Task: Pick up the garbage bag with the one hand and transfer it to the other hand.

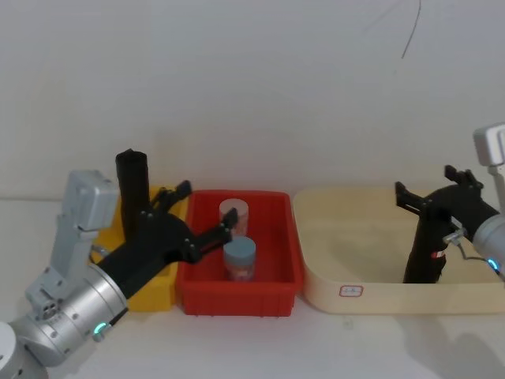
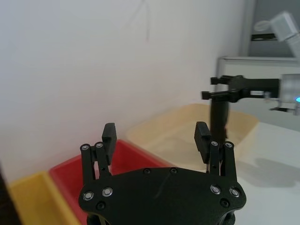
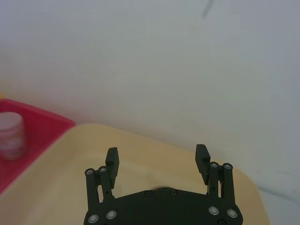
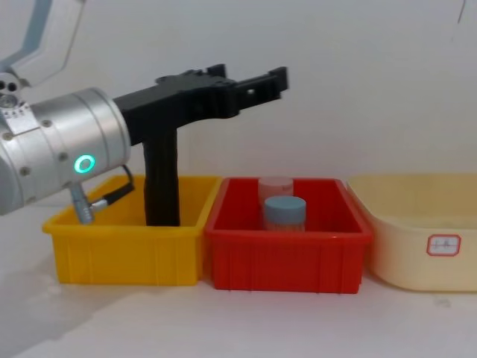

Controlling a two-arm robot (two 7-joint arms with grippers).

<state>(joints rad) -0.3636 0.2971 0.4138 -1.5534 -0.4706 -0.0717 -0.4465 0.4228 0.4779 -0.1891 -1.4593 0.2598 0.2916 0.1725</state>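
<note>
Head view: the garbage bag (image 1: 424, 260) stands upright in the cream tray (image 1: 394, 298), with the right gripper (image 1: 426, 185) above it, jaws wide. The left gripper (image 1: 205, 210), jaws wide, is over the red bin (image 1: 237, 302) holding two jars (image 1: 239, 257). Another black roll (image 1: 132, 185) stands in the yellow bin (image 1: 154, 294).

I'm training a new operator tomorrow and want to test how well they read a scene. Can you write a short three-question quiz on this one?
1. True or false: the tall black roll with the red-and-white sticker stands in a yellow bin.
2. What is in the red plastic bin? A) two small lidded jars B) a black roll C) a sponge
3. Is the green-lit left gripper open or shut?

Key:
1. False. It stands in the beige tray, by the blue-lit right gripper.
2. A.
3. Open.
</note>
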